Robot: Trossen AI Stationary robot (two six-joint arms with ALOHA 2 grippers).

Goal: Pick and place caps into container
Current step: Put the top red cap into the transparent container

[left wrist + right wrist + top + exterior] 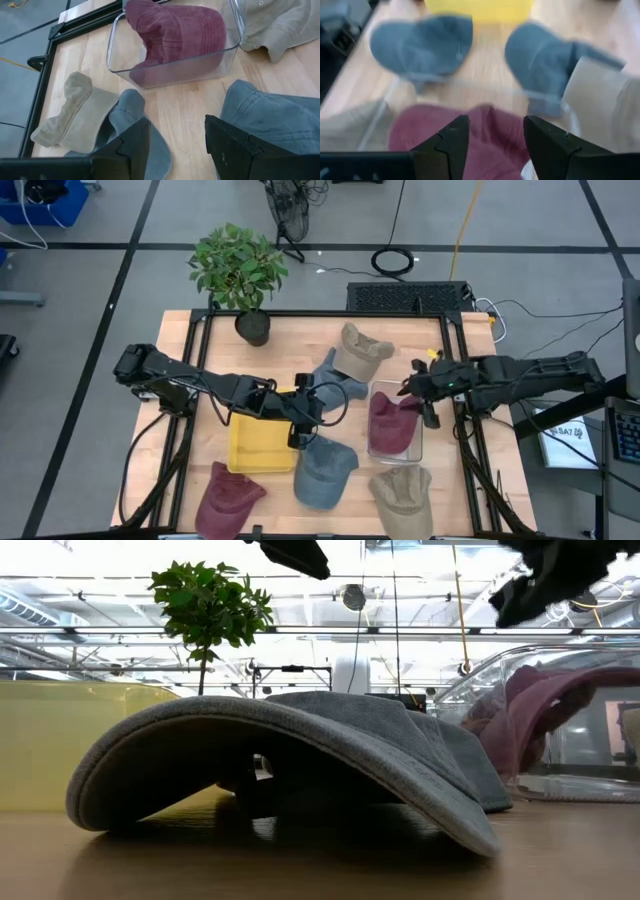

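A maroon cap [386,420] lies crumpled inside the clear container [398,454] at the table's right middle. My right gripper [410,390] hangs open just above it, at the container's far right corner; in the right wrist view the cap [470,140] shows below the open fingers [496,127]. My left gripper [305,420] hovers open over the table between the yellow container [258,448] and the clear one, with nothing between its fingers [177,130]. Loose on the table lie two blue-grey caps [336,380] [325,472], two khaki caps [360,350] [403,490] and a maroon one [228,496].
A potted plant [240,275] stands at the table's far left. A black frame [200,330] runs along the table's edges. In the low view the near blue-grey cap [300,750] fills the foreground, with the clear container [560,670] behind it on the right.
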